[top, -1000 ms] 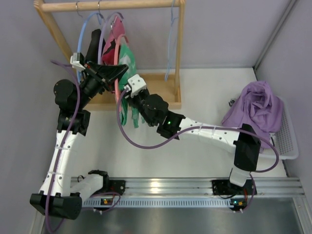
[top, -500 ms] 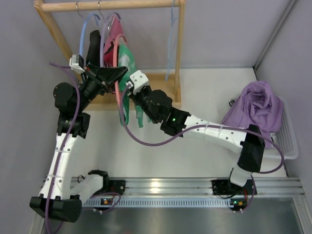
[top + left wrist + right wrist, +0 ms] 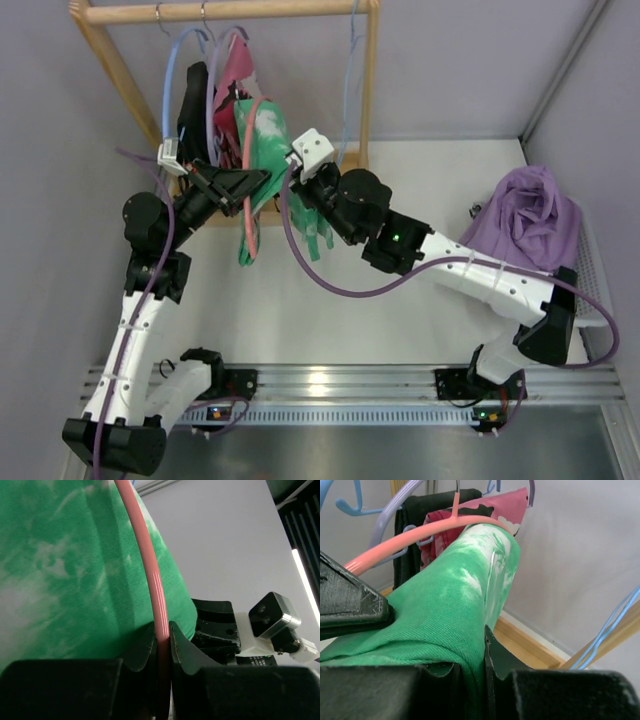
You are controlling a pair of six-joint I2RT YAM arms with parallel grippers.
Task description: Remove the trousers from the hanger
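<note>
The green, white-blotched trousers hang draped over the salmon-pink hanger in front of the rack. My left gripper is shut on the hanger's thin pink rod, which runs up between its jaws beside the trousers. My right gripper comes from the right and is shut on a fold of the trousers, pinched between its jaws. The hanger arcs above the fabric in the right wrist view.
A wooden rack carries light blue hangers, a lilac hanger and a pink-and-black garment. Its base board lies under the grippers. A purple cloth sits in a white basket at the right.
The right gripper has shut on the trousers. Both arms have shifted a little right, the left gripper going lower and the right one higher, with hanger and trousers still at the rack.
</note>
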